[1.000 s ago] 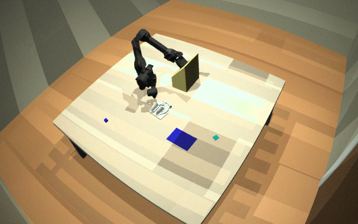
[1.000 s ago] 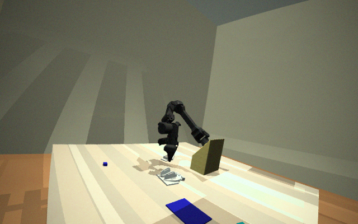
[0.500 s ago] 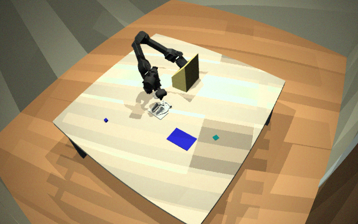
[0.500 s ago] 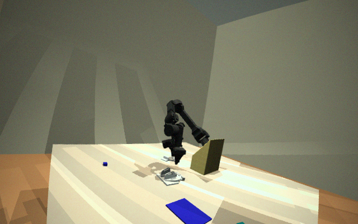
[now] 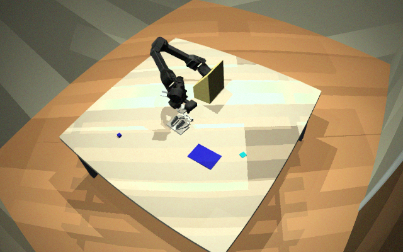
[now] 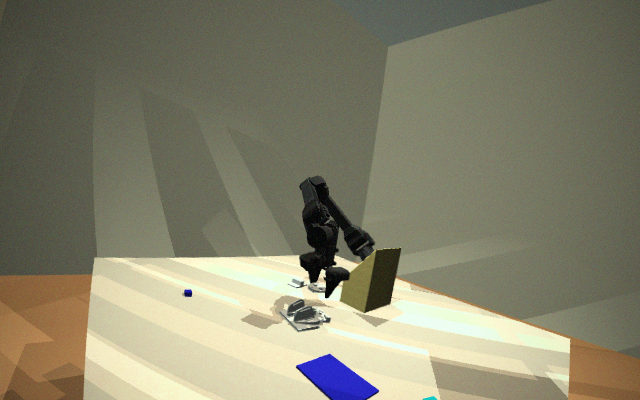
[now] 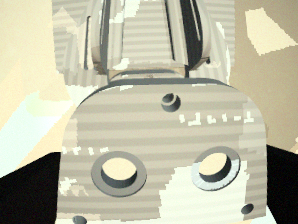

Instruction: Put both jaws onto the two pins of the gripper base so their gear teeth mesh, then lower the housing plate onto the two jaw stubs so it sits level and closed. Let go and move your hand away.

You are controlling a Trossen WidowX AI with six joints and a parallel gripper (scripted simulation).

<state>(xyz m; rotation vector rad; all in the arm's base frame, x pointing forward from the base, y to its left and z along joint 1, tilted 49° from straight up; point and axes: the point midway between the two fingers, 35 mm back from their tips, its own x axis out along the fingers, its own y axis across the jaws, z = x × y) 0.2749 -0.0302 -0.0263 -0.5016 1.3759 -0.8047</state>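
Observation:
My gripper [image 5: 182, 108] [image 6: 320, 288] [image 7: 160, 160] is shut on the pale housing plate [image 5: 181, 110] [image 6: 316, 288] [image 7: 150, 132], which has two large round holes. The plate is held in the air a little behind the gripper base [image 5: 181, 132] [image 6: 301, 328] [image 7: 70, 47], which lies on the table. Two dark-sided jaws stand side by side on the base: one jaw [image 5: 175, 121] [image 6: 296, 307] and another jaw [image 5: 181, 123] [image 6: 305, 314]. In the wrist view both show beyond the plate's far edge. The pins and the meshing of the teeth cannot be made out.
A tall olive wedge-shaped block [image 5: 216, 83] [image 6: 381, 280] stands right of the gripper. A small pale part [image 6: 297, 283] lies behind it. A blue sheet [image 5: 204, 156] [image 6: 337, 377] lies in front, with a cyan piece [image 5: 242, 154] to its right. A small blue cube [image 5: 119, 135] [image 6: 188, 293] lies left.

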